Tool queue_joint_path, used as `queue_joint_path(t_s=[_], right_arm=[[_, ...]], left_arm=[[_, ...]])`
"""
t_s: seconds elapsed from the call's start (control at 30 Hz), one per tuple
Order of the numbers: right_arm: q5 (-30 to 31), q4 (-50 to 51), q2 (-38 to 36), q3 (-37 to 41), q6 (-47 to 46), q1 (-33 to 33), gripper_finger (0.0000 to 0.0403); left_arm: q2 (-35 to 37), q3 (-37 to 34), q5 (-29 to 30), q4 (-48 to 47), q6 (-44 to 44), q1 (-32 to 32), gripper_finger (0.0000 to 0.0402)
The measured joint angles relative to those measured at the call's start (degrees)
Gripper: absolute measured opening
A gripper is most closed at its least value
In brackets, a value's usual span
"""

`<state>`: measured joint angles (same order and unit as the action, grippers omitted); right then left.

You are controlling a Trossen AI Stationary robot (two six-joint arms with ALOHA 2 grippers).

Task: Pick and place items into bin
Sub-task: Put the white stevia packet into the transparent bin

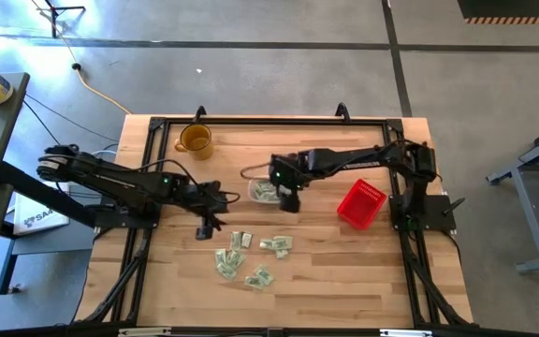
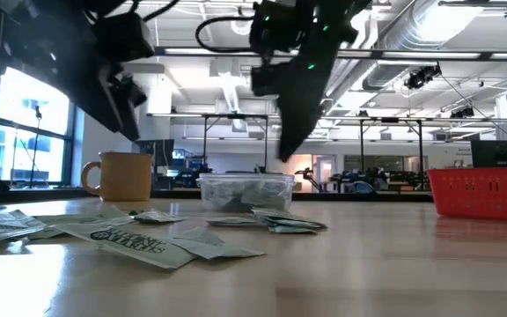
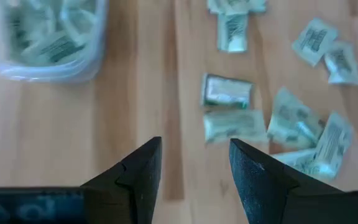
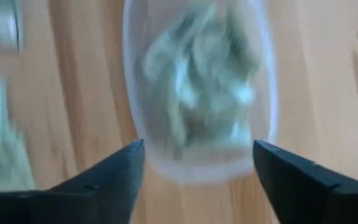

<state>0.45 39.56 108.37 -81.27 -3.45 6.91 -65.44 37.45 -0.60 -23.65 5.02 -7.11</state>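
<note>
Several pale green and white packets (image 1: 251, 259) lie scattered flat on the wooden table toward its near side; they also show in the left wrist view (image 3: 272, 118) and the low view (image 2: 139, 238). The clear bin (image 1: 263, 191) stands at the table's middle with packets inside (image 4: 197, 81). My left gripper (image 3: 194, 165) is open and empty, above bare wood between the bin (image 3: 42, 40) and the scattered packets. My right gripper (image 4: 197, 158) is open and empty, hovering over the bin (image 2: 246, 191).
An amber mug (image 1: 196, 140) stands toward the far left of the table. A red mesh basket (image 1: 360, 203) sits to the right of the bin. Bare wood lies along the near edge and the left side.
</note>
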Motion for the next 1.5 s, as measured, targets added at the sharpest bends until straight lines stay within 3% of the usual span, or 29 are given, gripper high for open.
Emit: queue_joint_path(t_s=[0.13, 0.23, 0.47, 0.6, 0.73, 1.13, 1.27, 1.5], right_arm=[[2.13, 10.53, -2.84, 1.21, 2.27, -3.03, 0.0332], [-0.56, 10.78, -6.36, 7.84, 1.7, -5.34, 0.0342], [-2.37, -6.46, -14.4, 20.42, -3.01, -15.79, 0.0327], [3.69, -17.14, -12.24, 20.79, -6.3, -21.37, 0.0309], [8.47, -16.52, -6.82, 18.01, -14.42, -24.08, 0.0282], [6.72, -17.16, 5.25, 9.75, -17.47, -23.27, 0.0152], [4.97, -16.83, 5.93, 9.22, -20.08, -23.18, 0.0125], [8.39, -13.99, 3.88, 8.95, -23.59, -21.79, 0.0046]], left_arm=[[-3.63, 1.06, -1.65, 0.5, 7.93, -0.02, 0.0221], [-6.27, 3.2, -3.19, 0.13, 14.85, -0.22, 0.0221], [-10.27, 7.58, 1.62, -3.58, 14.54, -2.69, 0.0221], [-9.85, 8.09, 0.94, -9.76, 16.54, -3.49, 0.0221], [-9.58, 8.08, 1.41, -14.86, 13.2, -4.56, 0.0221], [-9.3, 8.05, 1.26, -18.73, 9.55, -4.55, 0.0221], [-9.3, 8.05, 1.59, -18.96, 8.02, -4.55, 0.0221], [-9.3, 8.05, 1.67, -18.94, 7.23, -4.55, 0.0221]])
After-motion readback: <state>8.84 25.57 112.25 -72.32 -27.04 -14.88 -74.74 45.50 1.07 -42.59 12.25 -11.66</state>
